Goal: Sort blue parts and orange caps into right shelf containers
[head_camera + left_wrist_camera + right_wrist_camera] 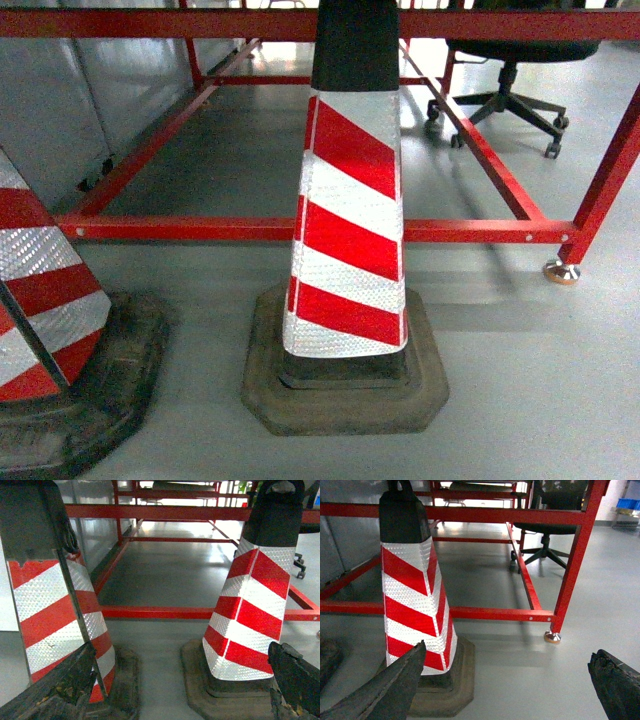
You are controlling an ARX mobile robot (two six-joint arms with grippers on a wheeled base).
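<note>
You had the robot parked low, facing floor level rather than any work surface. The head view was filled by a red-and-white striped traffic cone [345,215] on its dark rubber base, with a second cone [45,300] at the left edge. These most likely marked off the work zone, which would explain their position directly in front of the red steel frame [300,230].

The left gripper [180,690] stood wide apart: one finger showed at the lower left corner of its wrist view, the other at the lower right, with nothing between them. The right gripper [512,687] was likewise spread wide and empty. Both pointed forward at the cones, which suggests a stowed travel posture, not a reach.

No blue parts or orange caps appeared in any view. The right shelf containers were not clearly in view; only a small blue shape [626,503] showed far off at the upper right of the right wrist view, too small to identify. An office chair [505,75] stood behind the frame. You would judge sorting as not begun.
</note>
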